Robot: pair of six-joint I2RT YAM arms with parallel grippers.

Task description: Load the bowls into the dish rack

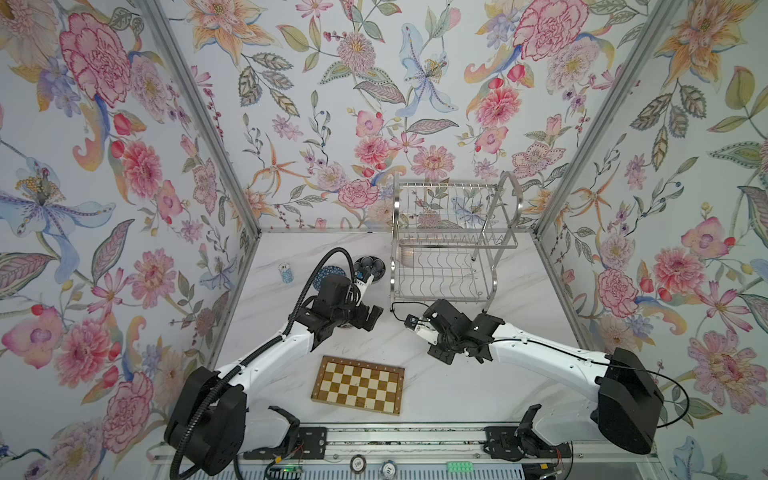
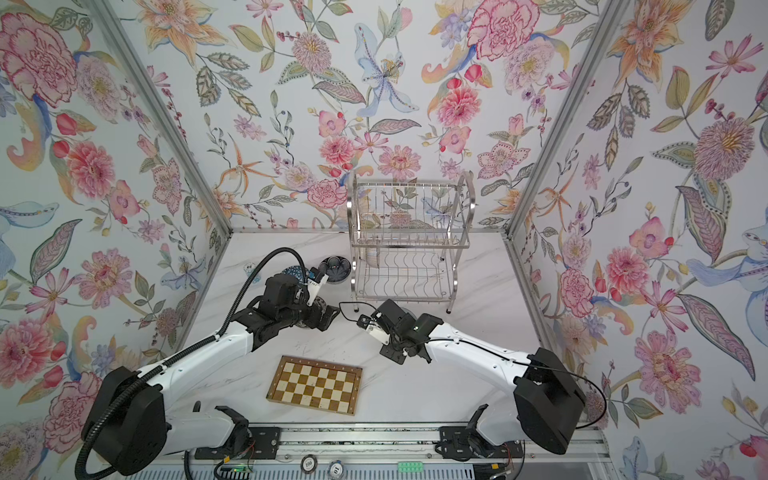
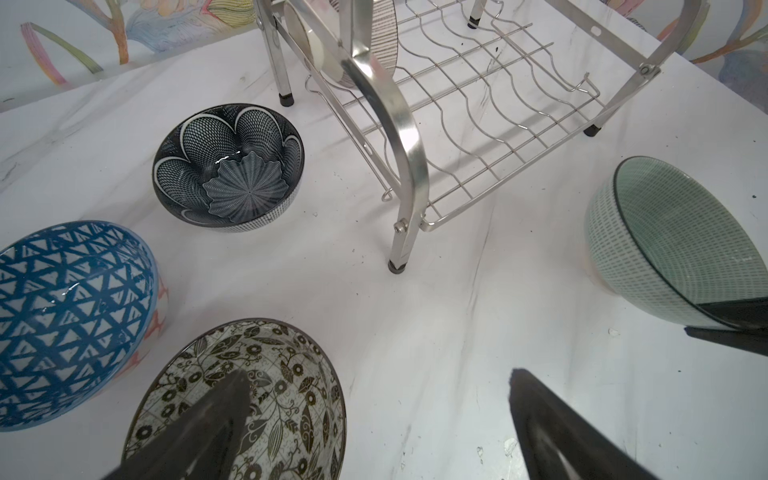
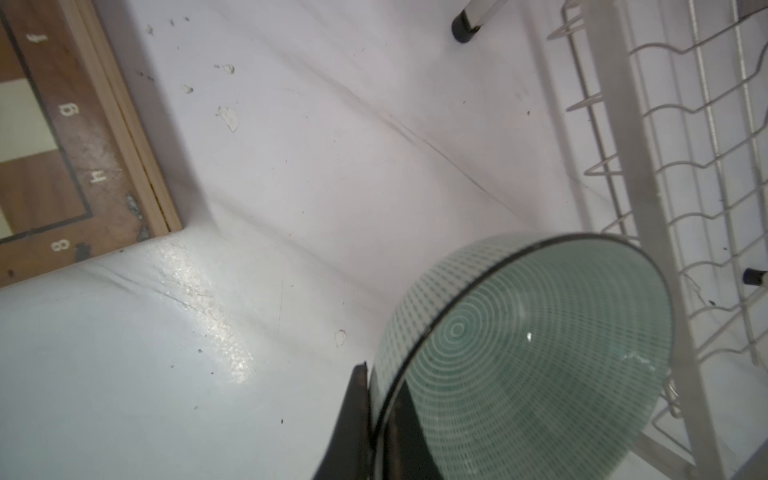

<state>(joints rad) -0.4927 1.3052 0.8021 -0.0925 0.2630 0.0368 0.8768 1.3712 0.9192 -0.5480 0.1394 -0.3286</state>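
Holding, right gripper [image 4: 384,399]: clamped on the rim of the pale green bowl [image 4: 519,353], with one finger against the outer wall and the other inside.
Pale green bowl, attitude: tilted steeply with its mouth facing sideways; contact with the table [image 1: 457,374] cannot be told.
Pale green bowl, place: just beside the front frame of the dish rack [image 1: 449,249], outside it and in no slot.
Left gripper [image 3: 380,376]: jaws wide apart, nothing held.
Black-and-white floral bowl [image 3: 282,395]: upright on the table, under one left finger, with the other finger over bare table beside it; contact cannot be told.
Blue lattice bowl [image 3: 70,316]: on the table just beside the floral bowl, clear of both grippers.
Dark navy petal bowl [image 3: 228,166]: upright on the table, near the rack's left side and apart from the other bowls.
Radial-lined bowl [image 3: 384,37]: standing on edge inside the rack at its left end, below the upper tier.
Remaining rack slots: bare wire in both top views.
Checkered board [image 1: 357,384]: flat on the table between the two arms, well apart from every bowl.
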